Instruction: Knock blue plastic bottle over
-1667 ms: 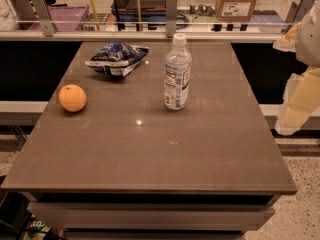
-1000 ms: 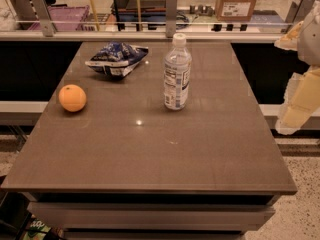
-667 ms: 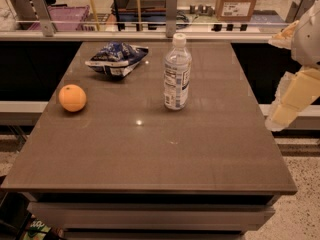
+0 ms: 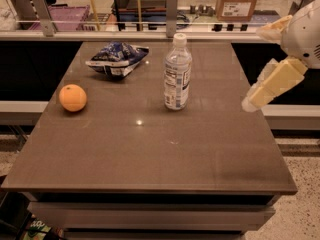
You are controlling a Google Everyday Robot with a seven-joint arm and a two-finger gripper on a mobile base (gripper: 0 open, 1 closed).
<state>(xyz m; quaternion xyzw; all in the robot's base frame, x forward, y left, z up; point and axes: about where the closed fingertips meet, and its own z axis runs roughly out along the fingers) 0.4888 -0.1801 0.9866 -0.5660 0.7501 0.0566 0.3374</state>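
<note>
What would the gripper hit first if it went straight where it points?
Probably the bare table top near its right edge, not the blue plastic bottle; the gripper at the right tilts down and left, though depth is unclear.

My gripper (image 4: pixel 252 68) sits further left than a moment ago. It has swung in from beyond the right side, and its lower finger (image 4: pixel 272 84) now reaches over the right edge of the table (image 4: pixel 150 154), at about the same height as before. That puts it nearer the bottle (image 4: pixel 177 74), though well apart from it.
</note>
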